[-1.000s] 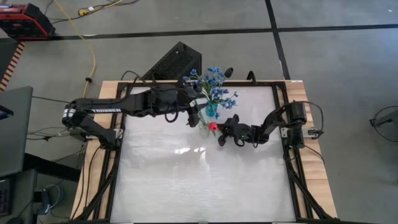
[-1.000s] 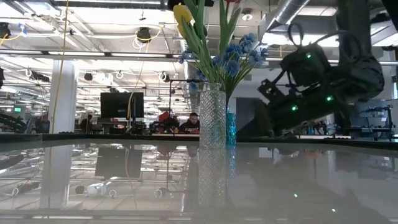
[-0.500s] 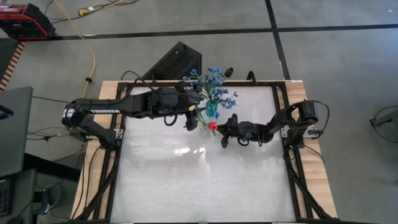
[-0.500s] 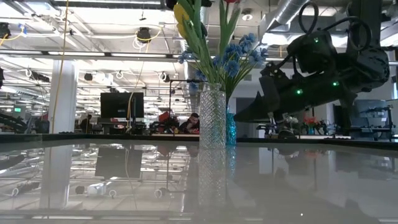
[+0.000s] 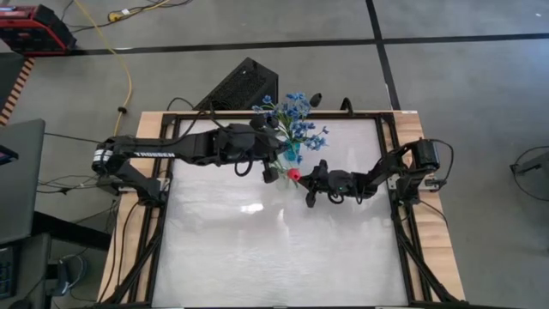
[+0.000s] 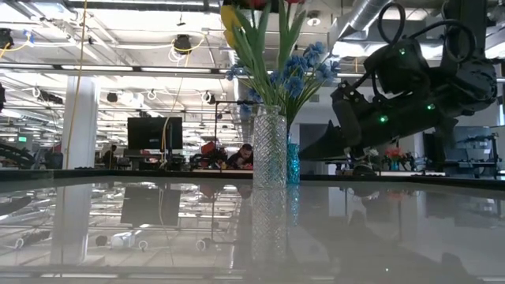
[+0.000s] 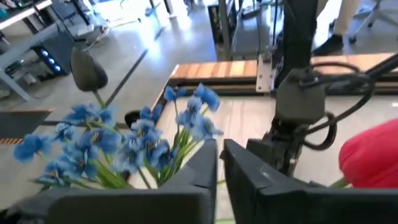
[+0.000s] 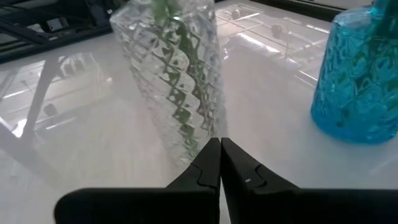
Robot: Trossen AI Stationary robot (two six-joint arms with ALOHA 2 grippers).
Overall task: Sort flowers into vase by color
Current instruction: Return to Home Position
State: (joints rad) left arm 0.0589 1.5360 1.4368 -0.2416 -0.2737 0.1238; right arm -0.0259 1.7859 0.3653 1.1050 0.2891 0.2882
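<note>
The clear cut-glass vase (image 6: pixel 269 147) is taken as the landmark; it stands toward the far edge of the white table top (image 5: pixel 257 249). Green stems are held in it, with yellow tulips (image 6: pixel 231 16) and a red tulip (image 5: pixel 293 174) carried well above its rim. Just behind it, as seen from the low camera, the small blue vase (image 8: pixel 359 78) is found. The blue blossoms (image 7: pixel 134 144) are gathered over that one, with a dark bloom (image 7: pixel 86 68) standing above the bunch. Every flower in view stands in one vase or the other, so the sorting is judged to be finished.

The left gripper (image 7: pixel 219 150) is held at bloom height, just to the left of the clear vase. Its fingers are almost together and nothing is pinched between them. The right gripper (image 8: pixel 219 144) is held low, just to the right of the clear vase and pointed at its body, with fingers pressed together and empty.

The step in hand is judged to be the return of both arms to their rest pose. For the next move, each gripper would need to be drawn away from the clear vase along its own side. The left one should be lifted clear of the blossoms first, so that no stem is snagged and neither vase is tipped. With such tall stems, the blue vase is judged easily upset.
</note>
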